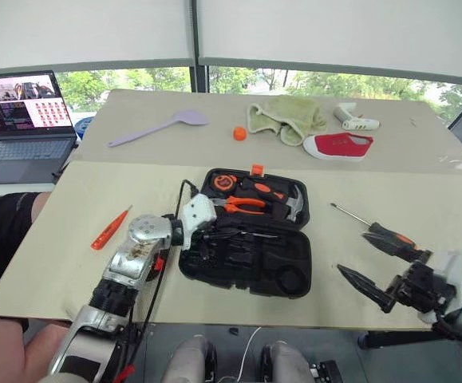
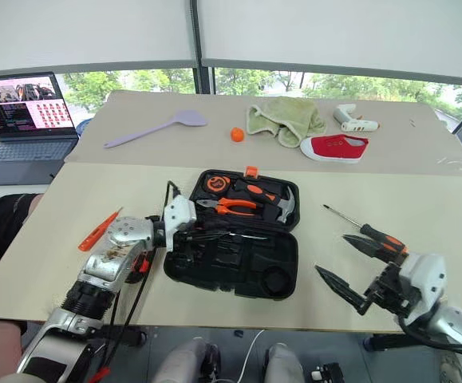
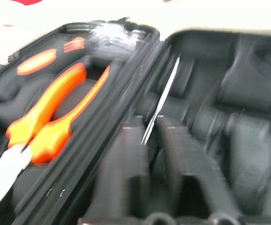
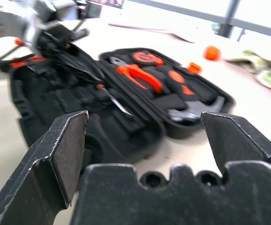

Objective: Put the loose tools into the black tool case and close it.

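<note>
Rectangular black plastic tool case (image 1: pixel 250 259) with orange latch (image 1: pixel 256 169); orange-handled pliers (image 1: pixel 242 205) inside. Slim all-orange tester screwdriver (image 1: pixel 109 228). Black-and-orange-handled screwdriver (image 1: pixel 378 231). Lilac plastic spatula (image 1: pixel 157 128). Red-and-white shoe (image 1: pixel 338 145).

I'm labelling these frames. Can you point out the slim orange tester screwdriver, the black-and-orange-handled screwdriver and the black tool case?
Slim all-orange tester screwdriver (image 1: pixel 108 230): left eye view, mid-handle.
Black-and-orange-handled screwdriver (image 1: pixel 392 236): left eye view, on the handle.
Rectangular black plastic tool case (image 1: pixel 294 286): left eye view, near half's right wall.
</note>
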Robot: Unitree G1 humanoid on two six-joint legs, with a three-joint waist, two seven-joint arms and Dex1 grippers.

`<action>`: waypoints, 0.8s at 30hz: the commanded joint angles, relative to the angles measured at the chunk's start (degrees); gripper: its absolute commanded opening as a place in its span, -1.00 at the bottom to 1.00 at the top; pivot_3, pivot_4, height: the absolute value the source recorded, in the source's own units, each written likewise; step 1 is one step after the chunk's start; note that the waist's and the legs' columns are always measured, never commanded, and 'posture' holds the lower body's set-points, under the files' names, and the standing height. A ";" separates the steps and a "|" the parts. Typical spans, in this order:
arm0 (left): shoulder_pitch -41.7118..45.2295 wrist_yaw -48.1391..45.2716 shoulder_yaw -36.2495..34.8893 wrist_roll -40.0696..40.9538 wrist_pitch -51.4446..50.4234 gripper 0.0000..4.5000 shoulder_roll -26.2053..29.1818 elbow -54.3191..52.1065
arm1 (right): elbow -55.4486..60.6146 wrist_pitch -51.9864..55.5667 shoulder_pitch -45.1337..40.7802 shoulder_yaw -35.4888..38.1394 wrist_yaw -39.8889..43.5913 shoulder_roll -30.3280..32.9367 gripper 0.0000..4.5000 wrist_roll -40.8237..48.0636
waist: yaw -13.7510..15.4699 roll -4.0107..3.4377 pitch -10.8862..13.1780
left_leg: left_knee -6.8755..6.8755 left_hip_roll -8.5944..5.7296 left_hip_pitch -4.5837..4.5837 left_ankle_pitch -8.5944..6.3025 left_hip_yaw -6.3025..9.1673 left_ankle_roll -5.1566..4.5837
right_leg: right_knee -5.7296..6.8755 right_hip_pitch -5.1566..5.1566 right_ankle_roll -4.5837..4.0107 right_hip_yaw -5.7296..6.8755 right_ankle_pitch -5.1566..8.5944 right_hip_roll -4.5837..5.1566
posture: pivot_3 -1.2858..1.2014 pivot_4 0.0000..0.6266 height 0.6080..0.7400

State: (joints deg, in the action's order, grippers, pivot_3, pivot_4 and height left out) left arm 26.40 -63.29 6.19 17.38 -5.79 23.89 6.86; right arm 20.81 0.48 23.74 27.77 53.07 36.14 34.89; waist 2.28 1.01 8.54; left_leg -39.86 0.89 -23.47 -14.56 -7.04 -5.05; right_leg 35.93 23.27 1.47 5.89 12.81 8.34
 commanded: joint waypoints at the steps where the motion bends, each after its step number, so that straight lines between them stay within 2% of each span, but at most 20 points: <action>1: -5.27 -6.50 -8.39 8.83 0.46 0.21 6.47 -7.04 | -6.25 -3.48 4.52 8.12 0.51 -1.48 1.00 -0.71 | -0.16 -0.03 -0.01 | 0.04 0.00 0.02 -0.01 0.01 0.02 | -0.01 0.00 -0.01 0.00 0.00 0.00 | 0.03 -0.52 1.00; 3: -10.71 -9.98 -11.57 11.75 0.64 0.52 10.04 -9.74 | -10.16 -5.41 6.89 10.65 0.66 -2.55 1.00 -1.78 | -0.63 -0.23 -0.09 | 0.13 0.01 0.18 -0.09 -0.04 0.06 | -0.03 -0.06 -0.04 -0.01 0.03 -0.01 | 0.03 -0.52 1.00; 6: -17.95 -15.05 -17.17 17.92 3.34 0.97 11.50 -12.33 | -14.69 -8.02 9.10 13.12 0.78 -4.06 1.00 -2.91 | -1.02 -0.47 -0.08 | 0.13 0.00 0.24 -0.32 -0.07 -0.21 | -0.04 -0.09 0.06 -0.07 0.14 0.01 | 0.03 -0.52 1.00; 10: -31.16 -13.82 -23.73 18.03 3.36 0.97 13.26 -14.40 | -20.08 -9.48 9.15 14.80 2.08 -2.18 1.00 -3.53 | -1.59 -0.65 -0.02 | 0.12 0.00 0.36 -0.70 -0.03 0.05 | -0.17 -0.03 0.19 -0.25 0.25 0.12 | 0.03 -0.52 1.00; 14: -36.08 -12.95 -25.58 22.01 1.00 0.97 12.64 -18.81 | -21.92 -3.78 3.16 12.71 4.72 6.10 1.00 -2.84 | -1.80 -0.93 0.08 | 0.13 0.02 0.41 -0.76 -0.04 0.07 | -0.20 0.03 0.07 -0.38 0.48 0.15 | 0.03 -0.52 1.00; 16: -35.08 -10.87 -24.08 23.69 -0.43 0.97 11.58 -22.52 | -25.90 0.04 -4.11 8.59 5.84 12.71 1.00 -5.23 | -1.91 -0.94 0.13 | 0.10 0.03 0.42 -0.75 -0.04 0.11 | -0.21 0.01 0.08 -0.38 0.53 0.16 | 0.03 -0.52 1.00; 19: -33.98 -9.03 -22.44 24.17 -1.80 0.97 11.05 -25.12 | -30.80 3.15 -10.41 3.86 7.59 18.11 1.00 -8.11 | -1.49 -1.01 0.13 | 0.04 -0.01 0.42 -0.72 -0.09 0.09 | -0.33 0.00 0.16 -0.39 0.29 0.19 | 0.03 -0.52 1.00; 22: -31.73 -7.11 -19.35 24.76 -3.61 0.97 10.29 -27.99 | -40.50 7.68 -23.96 -6.56 10.33 24.29 1.00 -14.33 | -1.05 -1.00 0.12 | 0.09 -0.02 0.42 -0.68 0.01 0.10 | -0.29 -0.02 -0.21 -0.28 0.16 -0.02 | 0.03 -0.52 1.00; 24: -30.61 -6.84 -17.36 24.52 -4.40 0.97 10.01 -28.92 | -46.91 7.85 -33.60 -13.65 11.40 25.62 1.00 -19.84 | -1.23 -0.99 0.13 | 0.08 -0.05 0.21 -0.41 -0.03 -0.26 | -0.18 -0.04 -0.03 -0.25 0.05 -0.06 | 0.03 -0.52 1.00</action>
State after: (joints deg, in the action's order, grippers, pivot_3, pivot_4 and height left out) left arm -5.84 -70.70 -12.72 40.87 -9.32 34.07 -19.08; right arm -21.17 7.56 -3.85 18.90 63.18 59.75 19.92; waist 1.05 0.02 8.67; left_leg -39.79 0.84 -23.29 -14.76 -7.11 -5.12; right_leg 35.79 23.23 1.45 5.64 12.86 8.24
